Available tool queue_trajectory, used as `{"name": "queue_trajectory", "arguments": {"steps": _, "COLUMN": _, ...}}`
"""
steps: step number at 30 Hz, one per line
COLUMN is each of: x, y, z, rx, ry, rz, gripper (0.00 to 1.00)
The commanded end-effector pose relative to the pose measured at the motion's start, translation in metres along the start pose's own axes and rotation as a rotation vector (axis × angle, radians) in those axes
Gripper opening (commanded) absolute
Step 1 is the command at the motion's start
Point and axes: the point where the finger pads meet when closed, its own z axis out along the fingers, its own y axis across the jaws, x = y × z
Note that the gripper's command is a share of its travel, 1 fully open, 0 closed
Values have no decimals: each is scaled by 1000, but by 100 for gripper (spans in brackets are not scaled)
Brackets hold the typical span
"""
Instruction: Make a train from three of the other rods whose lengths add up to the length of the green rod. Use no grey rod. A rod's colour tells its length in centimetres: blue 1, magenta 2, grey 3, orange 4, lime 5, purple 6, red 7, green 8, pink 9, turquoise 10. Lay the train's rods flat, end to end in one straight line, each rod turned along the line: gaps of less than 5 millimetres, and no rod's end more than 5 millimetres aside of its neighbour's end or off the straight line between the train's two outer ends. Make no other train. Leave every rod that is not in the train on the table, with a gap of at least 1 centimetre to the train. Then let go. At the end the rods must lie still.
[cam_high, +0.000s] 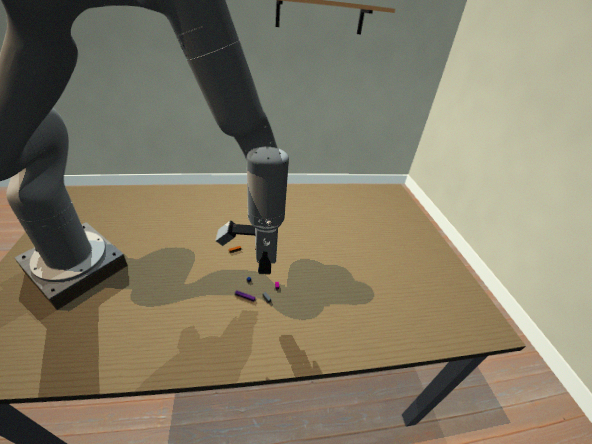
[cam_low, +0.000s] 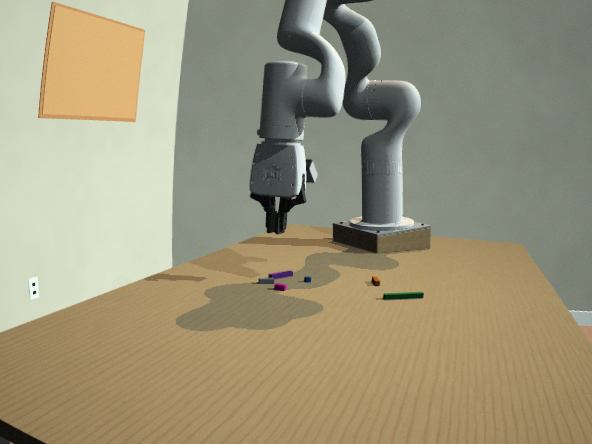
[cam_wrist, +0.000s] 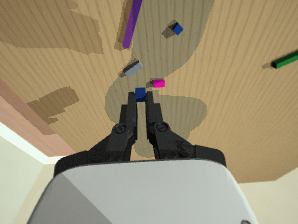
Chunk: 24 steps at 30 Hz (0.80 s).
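My gripper is shut on a blue rod, high above the table; the top and exterior views do not clearly show this rod. Another blue rod lies on the table. The magenta rod lies apart from the grey rod. The purple rod lies beyond the grey one in the wrist view. The orange rod and green rod lie apart from these.
The table bears the rods and the arm's base. The wrist camera sticks out beside the gripper. Arm shadows fall across the purple, grey, magenta and blue rods' area. Walls stand beyond the table.
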Motion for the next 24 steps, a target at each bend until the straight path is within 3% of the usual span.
{"name": "queue_trajectory", "arguments": {"steps": 1, "x": 4, "y": 14, "z": -1, "rx": -17, "ry": -3, "rz": -166, "gripper": 4}}
{"name": "queue_trajectory", "arguments": {"steps": 24, "x": 29, "y": 66, "z": -3, "rx": -17, "ry": -9, "rz": -787, "gripper": 4}}
